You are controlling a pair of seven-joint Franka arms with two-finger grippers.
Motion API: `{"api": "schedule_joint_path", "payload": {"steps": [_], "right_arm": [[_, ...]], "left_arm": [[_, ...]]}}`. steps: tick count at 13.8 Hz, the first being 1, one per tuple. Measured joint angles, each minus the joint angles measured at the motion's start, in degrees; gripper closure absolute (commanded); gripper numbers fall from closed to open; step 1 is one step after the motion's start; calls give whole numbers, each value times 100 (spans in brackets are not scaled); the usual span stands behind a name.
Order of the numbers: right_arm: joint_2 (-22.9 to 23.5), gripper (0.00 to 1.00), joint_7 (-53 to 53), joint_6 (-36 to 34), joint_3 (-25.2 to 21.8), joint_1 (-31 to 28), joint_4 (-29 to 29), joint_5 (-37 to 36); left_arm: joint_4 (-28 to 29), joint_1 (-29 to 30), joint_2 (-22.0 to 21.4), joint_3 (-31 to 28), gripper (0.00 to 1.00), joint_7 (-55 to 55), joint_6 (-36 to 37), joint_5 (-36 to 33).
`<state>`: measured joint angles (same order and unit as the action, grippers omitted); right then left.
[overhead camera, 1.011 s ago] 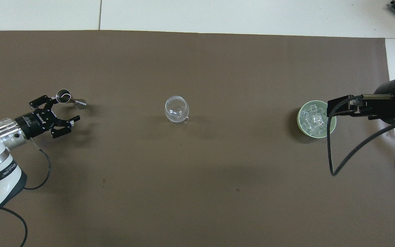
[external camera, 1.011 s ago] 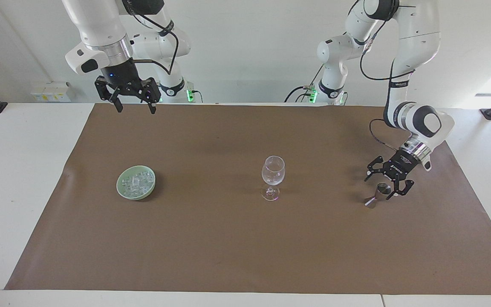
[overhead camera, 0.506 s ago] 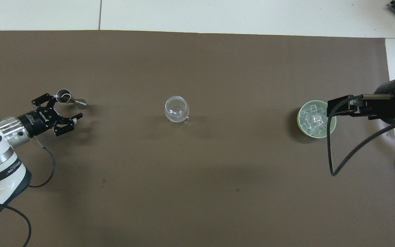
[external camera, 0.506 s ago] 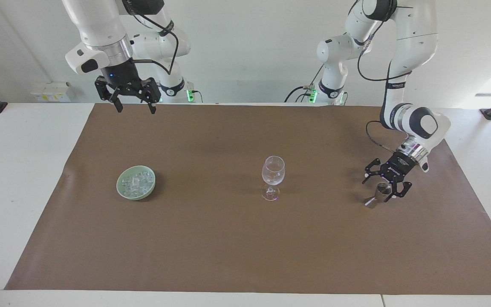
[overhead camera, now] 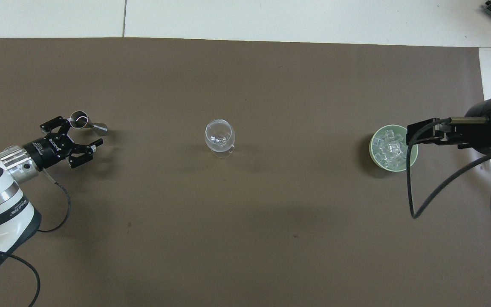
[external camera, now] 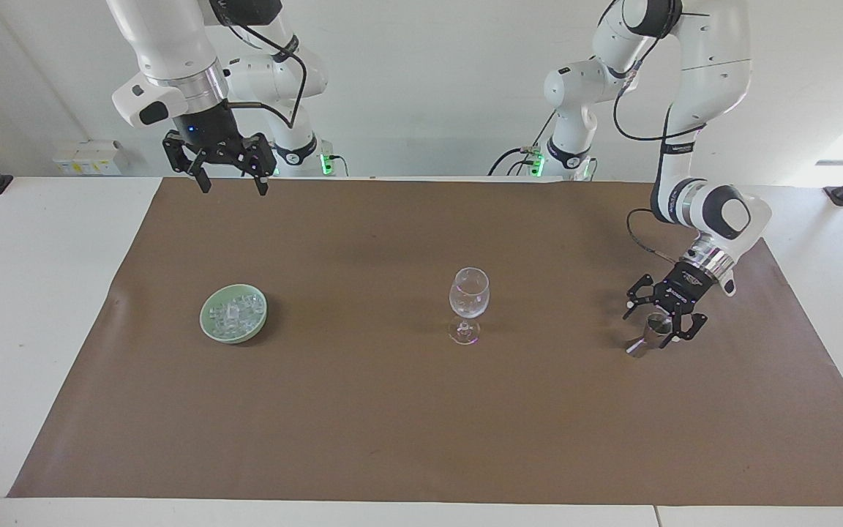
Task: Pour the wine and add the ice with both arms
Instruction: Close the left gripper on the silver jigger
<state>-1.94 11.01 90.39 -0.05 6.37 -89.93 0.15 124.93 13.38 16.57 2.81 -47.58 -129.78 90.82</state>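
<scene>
Your ice (external camera: 235,313) sits heaped in the green bowl (external camera: 211,331) toward the right arm's end of the brown mat (external camera: 392,439). The empty wine glass (external camera: 468,304) stands mid-mat, well apart from it. In the last second the left gripper (external camera: 663,320), already around the steel jigger (external camera: 651,336), has begun to narrow; its fingers stand spread either side of the cup, not yet gripping (so the pour starts here, I judge). The right gripper (external camera: 231,176) waits high, released, above the mat's right end, beside the ice bowl. You've bare mat between jigger and glass for the carry.
</scene>
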Motion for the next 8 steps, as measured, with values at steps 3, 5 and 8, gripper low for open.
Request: {"api": "schedule_joint_path", "payload": {"steps": [3,5,8], "right_arm": [[0,0,0,0,0,0,0,0],[0,0,0,0,0,0,0,0],[0,0,0,0,0,0,0,0]], "left_arm": [[-5,-51,2,1,32,9,-26,64],[-6,-51,2,1,41,10,-33,65],[-7,-51,4,-3,59,11,-40,68]]}}
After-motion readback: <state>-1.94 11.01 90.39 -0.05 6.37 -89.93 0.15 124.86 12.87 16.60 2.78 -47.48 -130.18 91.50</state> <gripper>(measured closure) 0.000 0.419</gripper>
